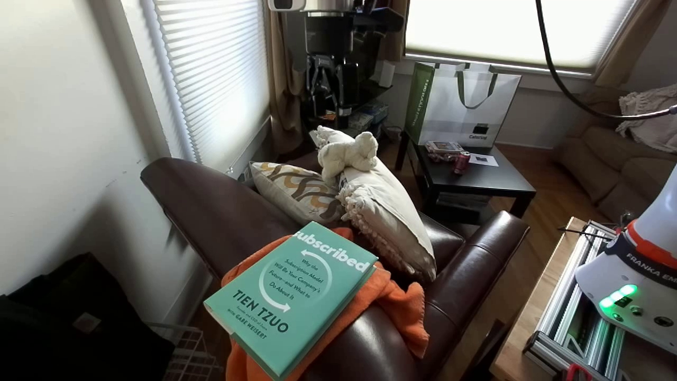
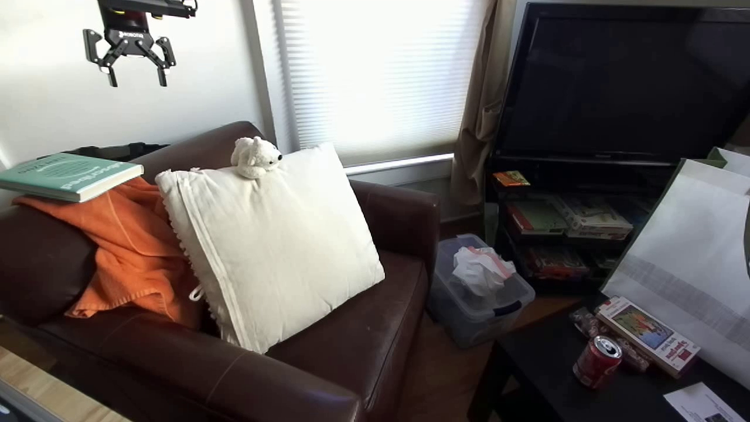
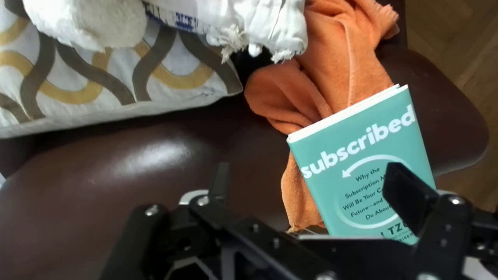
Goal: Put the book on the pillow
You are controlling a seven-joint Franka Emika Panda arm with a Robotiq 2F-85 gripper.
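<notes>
Teal book (image 1: 296,301) lies nearest, in an exterior view, on an orange towel (image 1: 410,312) over the armchair back (image 1: 195,203). In an exterior view, the hand (image 2: 138,78) hangs empty, spread well apart; white pillow (image 2: 287,252) carries a plush bear (image 2: 252,161), no book. Wrist view: book's unheld, partly behind the hand. Prob. nothing done; grasp, lift & placing left.
</notes>
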